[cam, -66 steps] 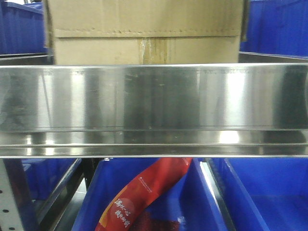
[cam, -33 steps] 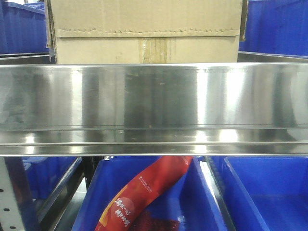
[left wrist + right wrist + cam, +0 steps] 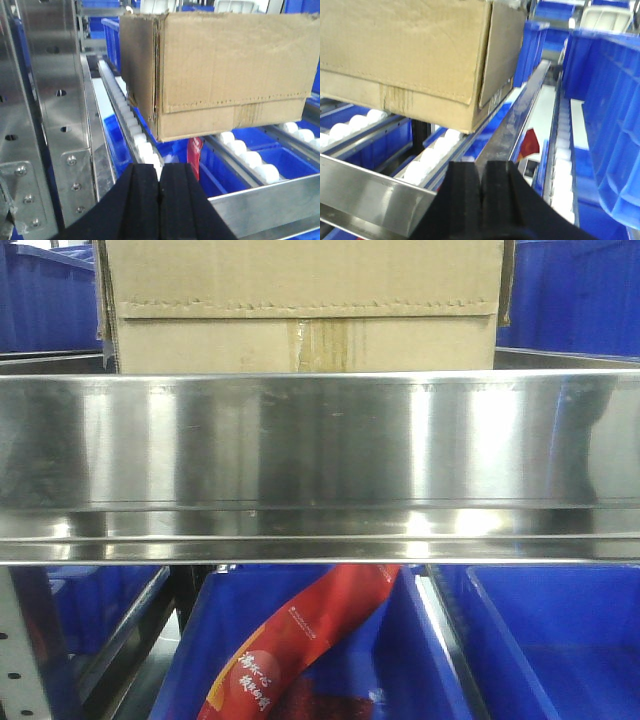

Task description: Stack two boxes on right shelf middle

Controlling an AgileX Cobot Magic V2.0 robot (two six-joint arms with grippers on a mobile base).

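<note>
Both hands, left hand (image 3: 159,197) and right hand (image 3: 483,195), closed empty | we note box (image 3: 300,305) on steel shelf (image 3: 320,455) rollers (image 3: 142,147) | blue bins (image 3: 540,640) below.

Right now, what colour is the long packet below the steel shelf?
Red with white writing: the long flat packet, clearest in the front-facing view.

One cardboard box (image 3: 300,305) sits above the steel shelf rail (image 3: 320,455); below the rail, blue bins (image 3: 540,640) and one red packet (image 3: 300,640).
</note>
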